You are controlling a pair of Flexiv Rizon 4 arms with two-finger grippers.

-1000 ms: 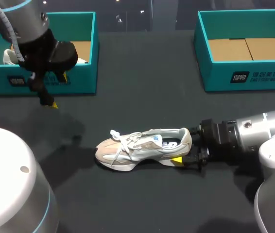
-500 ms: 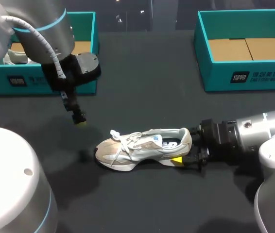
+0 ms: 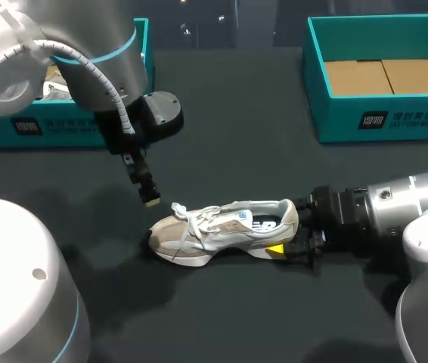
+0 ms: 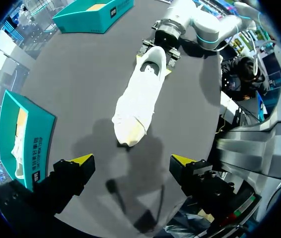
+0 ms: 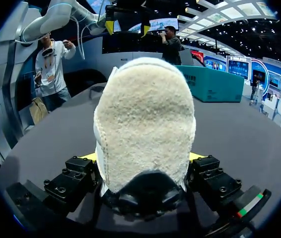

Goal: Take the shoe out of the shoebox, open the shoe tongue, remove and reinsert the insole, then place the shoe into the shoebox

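Observation:
A white and beige sneaker (image 3: 218,227) stands upright on the dark table, toe to the left. My right gripper (image 3: 289,228) is shut on its heel; in the right wrist view the fuzzy heel (image 5: 143,124) fills the gap between both fingers (image 5: 88,157). My left gripper (image 3: 148,195) hangs just above and left of the laces. From its wrist, the left gripper (image 4: 133,166) is open and empty, with the sneaker's toe (image 4: 130,131) a little ahead of it. The teal shoebox (image 3: 78,125) at the back left holds another shoe (image 3: 57,89).
A second teal shoebox (image 3: 380,113) with a cardboard floor stands at the back right. Bare dark tabletop lies between the boxes and in front of the sneaker.
My left arm has swung right and forward, from the left shoebox's front to just beside the sneaker's toe. The right gripper and the sneaker have not moved.

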